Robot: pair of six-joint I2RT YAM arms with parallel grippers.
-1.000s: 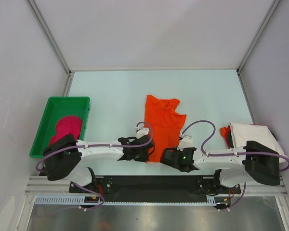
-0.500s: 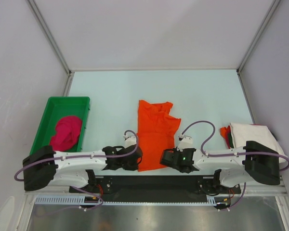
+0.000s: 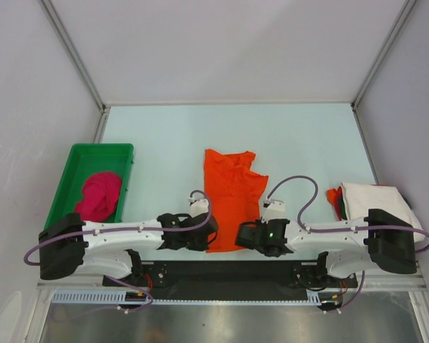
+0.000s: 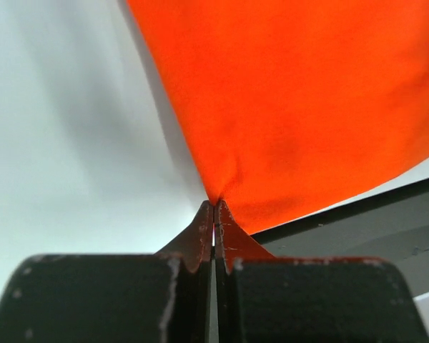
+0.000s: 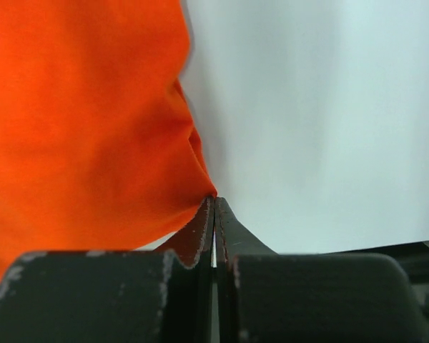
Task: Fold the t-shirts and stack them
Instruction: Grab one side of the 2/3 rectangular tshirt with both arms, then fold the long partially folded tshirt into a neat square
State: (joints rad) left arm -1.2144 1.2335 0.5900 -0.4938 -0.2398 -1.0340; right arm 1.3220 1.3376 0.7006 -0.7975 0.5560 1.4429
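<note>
The bright orange t-shirt (image 3: 229,196) lies partly folded lengthwise on the pale table, hem toward the arms. My left gripper (image 3: 208,244) is shut on its near left corner, and in the left wrist view the orange cloth (image 4: 307,107) fans out from the closed tips (image 4: 214,204). My right gripper (image 3: 245,239) is shut on the near right corner; the right wrist view shows the cloth (image 5: 86,121) bunching into its tips (image 5: 215,199). A magenta-pink t-shirt (image 3: 99,196) sits crumpled in the green tray. An off-white t-shirt (image 3: 375,200) lies folded at the right.
The green tray (image 3: 79,153) stands at the table's left side. Under the off-white shirt's left edge an orange-red cloth (image 3: 334,199) pokes out. The black base rail (image 3: 229,275) runs along the near edge, just behind both grippers.
The orange shirt has slid left and toward the near edge. My left arm swung left with its corner, then eased slightly back; the right gripper stayed almost still.
</note>
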